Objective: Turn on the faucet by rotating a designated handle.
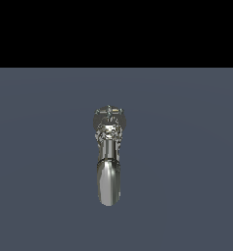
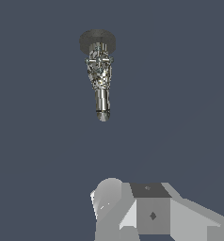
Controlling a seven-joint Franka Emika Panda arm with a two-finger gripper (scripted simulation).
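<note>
A chrome faucet (image 1: 108, 157) stands on the dark grey floor, its long spout (image 1: 108, 184) pointing toward the exterior view's bottom. A small cross-shaped handle (image 1: 109, 112) sits at its far end over the round base. In the wrist view the faucet (image 2: 100, 75) is small and distant, with its round base (image 2: 97, 41) and cross handle (image 2: 99, 61) visible. My gripper's fingers show only in the wrist view. The arm is far from the faucet and touches nothing.
Grey blocky parts of my gripper (image 2: 147, 212) fill the low edge of the wrist view. The floor (image 1: 187, 171) is flat and dark grey-blue. A black band (image 1: 116, 32) lies behind the floor in the exterior view.
</note>
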